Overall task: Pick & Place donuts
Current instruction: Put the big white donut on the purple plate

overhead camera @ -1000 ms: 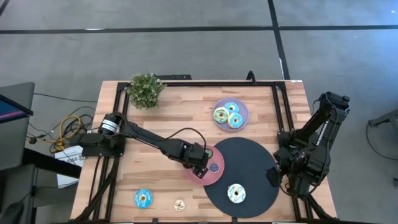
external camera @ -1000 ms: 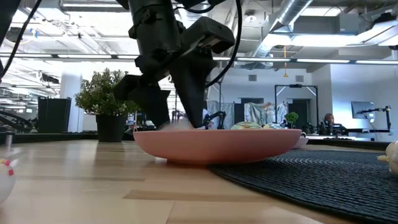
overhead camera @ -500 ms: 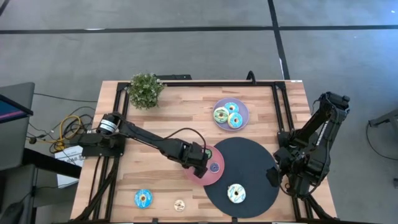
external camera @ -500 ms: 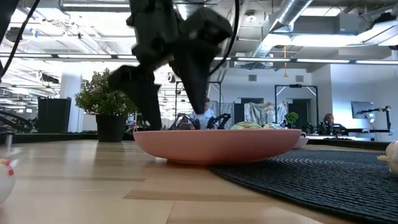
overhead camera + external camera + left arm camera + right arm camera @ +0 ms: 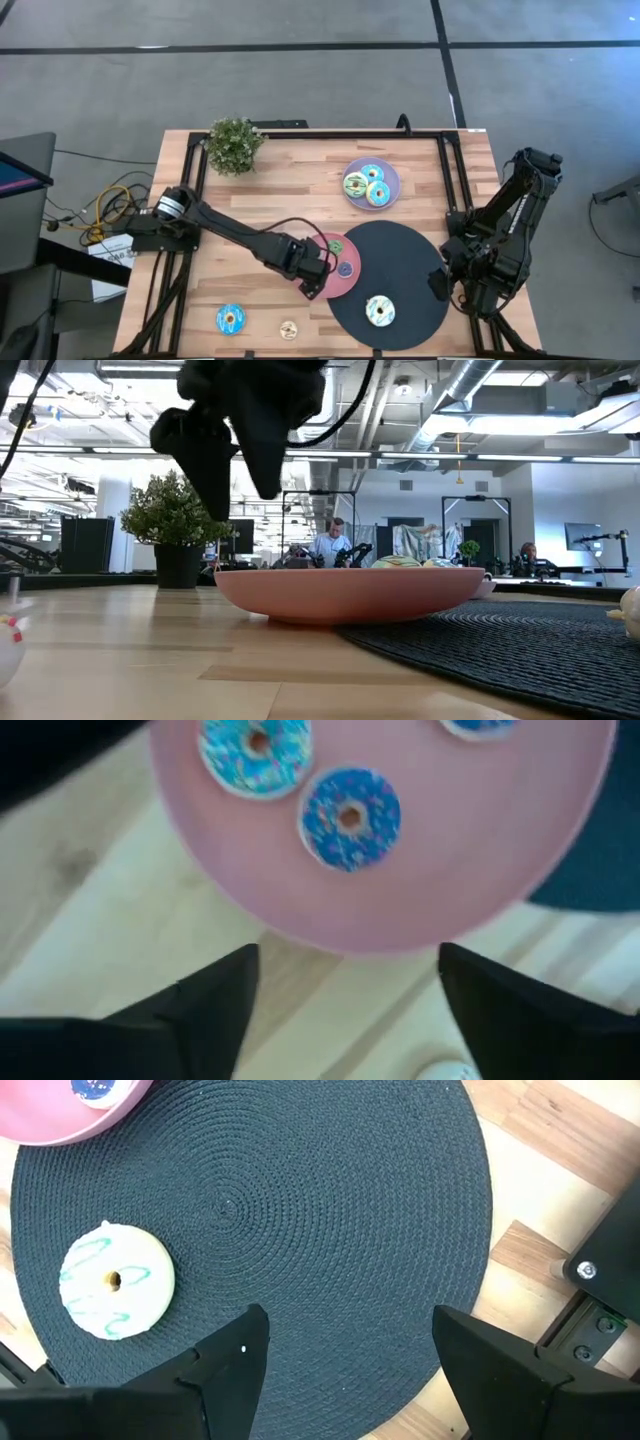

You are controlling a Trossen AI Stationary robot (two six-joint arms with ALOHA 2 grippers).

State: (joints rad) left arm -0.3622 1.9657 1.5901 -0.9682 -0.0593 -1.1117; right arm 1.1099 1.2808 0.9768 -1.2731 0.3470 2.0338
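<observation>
The light wooden bench (image 5: 250, 210) carries a big black woven round mat (image 5: 390, 285) toward its front right corner, with one white-iced ring donut with teal squiggles (image 5: 380, 311) sitting on the mat's front part. Overlapping the mat's left edge is a flat pink round plate (image 5: 345, 280) with small blue-sprinkled donuts (image 5: 350, 817) on it. A lilac round plate (image 5: 392, 176) near the back edge holds three more donuts. The left gripper (image 5: 310, 283) hangs over the pink plate's left rim, jaws spread wide and empty. The right gripper (image 5: 345, 1350) waits over the mat's right side – also open wide, nothing in it. Front left corner: a blue-iced donut (image 5: 230, 319) and, just beside it, a tiny pale donut (image 5: 289, 329).
</observation>
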